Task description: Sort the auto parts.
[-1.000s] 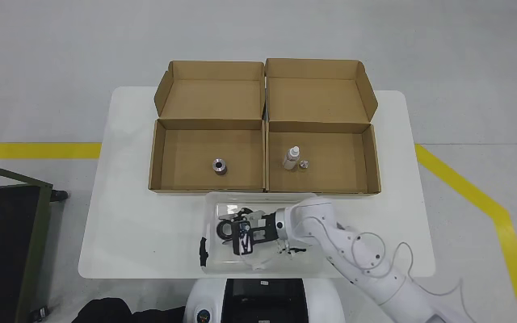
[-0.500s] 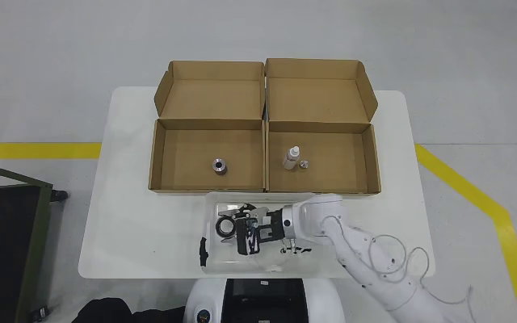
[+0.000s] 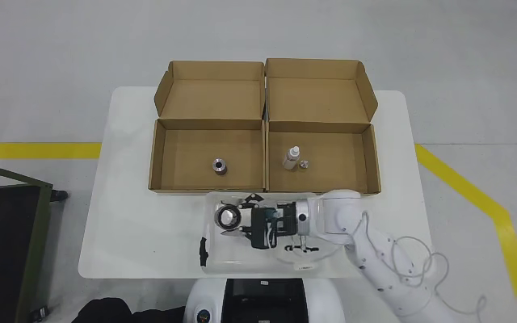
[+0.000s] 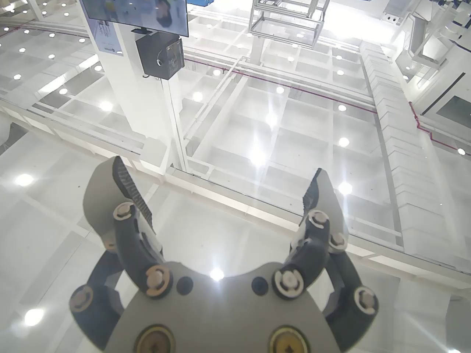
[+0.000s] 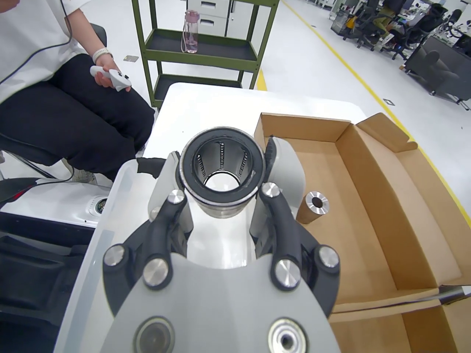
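1. The right tool (image 5: 222, 159) is clamped on a linear bearing (image 5: 220, 203), one finger on each side of its round metal body. The open black-ringed end faces the wrist camera.
2. From above, the bearing (image 3: 227, 216) and the right tool (image 3: 242, 220) are over the clear tray (image 3: 222, 257) at the robot's edge of the table (image 3: 137, 202). The bearing is clear of the tray's floor.
3. A black part (image 3: 203, 250) lies at the tray's end nearest the bearing.
4. Just beyond the tray are two open cardboard boxes, side by side and touching.
5. The box (image 3: 186, 157) nearer the bearing holds one upright metal bushing (image 3: 219, 165).
6. The other box (image 3: 339, 157) holds a white part (image 3: 291, 156) and a small piece (image 3: 304, 164) beside it.
7. The left tool (image 4: 220, 192) is spread wide with nothing between its fingers, pointing at the ceiling.
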Robot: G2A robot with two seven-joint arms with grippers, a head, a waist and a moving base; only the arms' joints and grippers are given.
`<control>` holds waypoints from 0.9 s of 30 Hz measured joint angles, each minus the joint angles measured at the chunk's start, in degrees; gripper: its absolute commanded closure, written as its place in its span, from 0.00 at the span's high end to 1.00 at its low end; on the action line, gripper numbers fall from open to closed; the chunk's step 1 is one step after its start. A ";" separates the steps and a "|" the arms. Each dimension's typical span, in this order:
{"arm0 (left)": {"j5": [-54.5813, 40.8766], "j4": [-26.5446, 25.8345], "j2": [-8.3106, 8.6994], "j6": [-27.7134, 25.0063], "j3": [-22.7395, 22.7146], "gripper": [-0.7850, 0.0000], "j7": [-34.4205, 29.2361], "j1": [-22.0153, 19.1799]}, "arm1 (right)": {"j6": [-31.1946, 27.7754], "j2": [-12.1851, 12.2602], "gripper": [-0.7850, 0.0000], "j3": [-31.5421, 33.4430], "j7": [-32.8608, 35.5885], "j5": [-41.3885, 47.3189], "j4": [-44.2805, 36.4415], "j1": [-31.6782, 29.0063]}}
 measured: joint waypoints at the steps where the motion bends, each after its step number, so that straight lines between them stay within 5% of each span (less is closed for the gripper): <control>1: 0.00 0.00 0.00 0.00 0.00 1.00 0.00 0.00 | 0.09 0.09 0.00 0.40 -0.13 0.48 -0.30 -0.21; 27: 0.00 0.00 0.00 0.00 0.00 1.00 0.00 0.00 | 1.46 1.09 0.00 10.05 -10.29 12.26 -5.68 1.86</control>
